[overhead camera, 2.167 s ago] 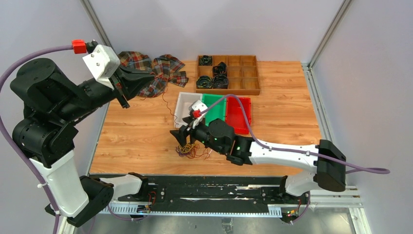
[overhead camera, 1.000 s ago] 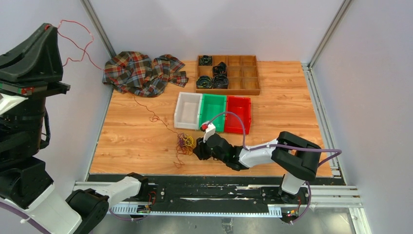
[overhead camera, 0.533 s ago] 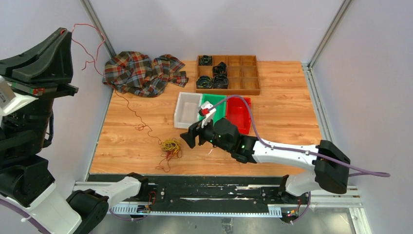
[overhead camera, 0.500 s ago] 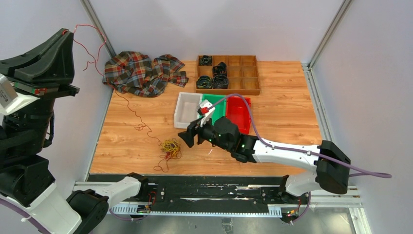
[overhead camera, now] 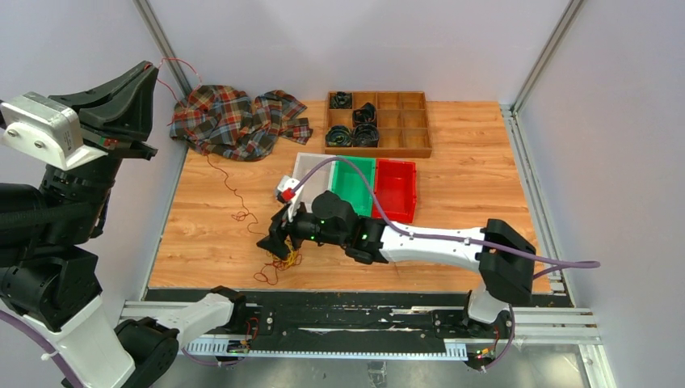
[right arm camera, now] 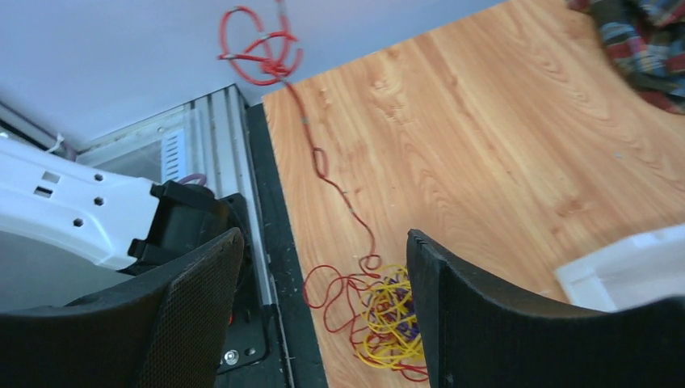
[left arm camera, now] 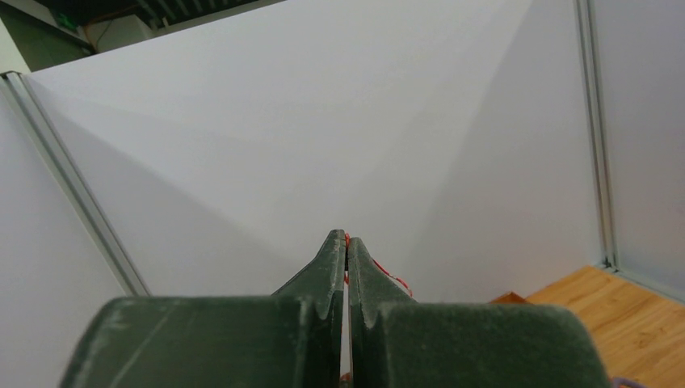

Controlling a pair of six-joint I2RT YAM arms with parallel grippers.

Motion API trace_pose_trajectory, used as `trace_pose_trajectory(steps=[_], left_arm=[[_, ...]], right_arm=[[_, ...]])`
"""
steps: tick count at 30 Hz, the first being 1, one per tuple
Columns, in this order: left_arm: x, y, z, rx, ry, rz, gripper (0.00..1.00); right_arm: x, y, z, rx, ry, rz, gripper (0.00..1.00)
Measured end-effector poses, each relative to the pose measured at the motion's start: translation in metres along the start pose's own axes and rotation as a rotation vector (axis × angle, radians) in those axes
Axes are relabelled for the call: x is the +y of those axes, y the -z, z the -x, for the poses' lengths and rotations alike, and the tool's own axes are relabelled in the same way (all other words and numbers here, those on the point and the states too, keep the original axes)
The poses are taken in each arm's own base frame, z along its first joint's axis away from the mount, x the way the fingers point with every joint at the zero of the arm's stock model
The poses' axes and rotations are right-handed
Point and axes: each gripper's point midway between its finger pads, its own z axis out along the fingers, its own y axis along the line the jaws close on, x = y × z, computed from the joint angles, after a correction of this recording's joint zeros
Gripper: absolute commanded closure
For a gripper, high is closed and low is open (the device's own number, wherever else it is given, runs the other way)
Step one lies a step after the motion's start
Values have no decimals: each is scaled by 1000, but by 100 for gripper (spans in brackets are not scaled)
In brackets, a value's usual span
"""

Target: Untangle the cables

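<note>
Left gripper (overhead camera: 150,69) was observed raised high beyond the table's far-left corner, jaws clamped on a red cable (right arm camera: 275,66). The wrist view confirmed the strand was pinched between the closed fingers (left arm camera: 331,263). The cable descended past the plaid cloth (overhead camera: 234,121) and across the wooden table (overhead camera: 468,162) to the tangle of cables (right arm camera: 389,314), yellow, red and dark, lying near the front edge. Right gripper (overhead camera: 270,242) hovered over the tangle, jaws spread wide, holding nothing.
</note>
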Motion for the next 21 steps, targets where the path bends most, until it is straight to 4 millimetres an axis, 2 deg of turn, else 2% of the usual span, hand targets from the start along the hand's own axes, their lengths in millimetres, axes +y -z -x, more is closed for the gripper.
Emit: trace_pose_trajectory(steps=[4, 8, 10, 12, 14, 15, 17, 21], left_arm=[[-1, 1, -4, 11, -12, -3, 98], [-1, 2, -6, 16, -18, -4, 99], [-1, 2, -7, 20, -22, -3, 99], [-1, 3, -9, 24, -30, -1, 99], [0, 4, -12, 33, -37, 6, 99], [1, 5, -13, 37, -43, 11, 99], [3, 8, -16, 46, -54, 23, 100], [3, 19, -32, 80, -66, 41, 99]], right_arm=[[12, -12, -7, 20, 6, 45, 26], [13, -28, -1, 7, 9, 48, 33], [10, -36, -3, 7, 9, 36, 44], [4, -44, -8, 11, 11, 14, 68], [-2, -50, -16, 24, 17, -12, 95], [-6, -51, -21, 33, 11, -29, 99], [-14, -51, -27, 47, 5, -55, 100], [-26, -27, -30, 50, 10, -99, 99]])
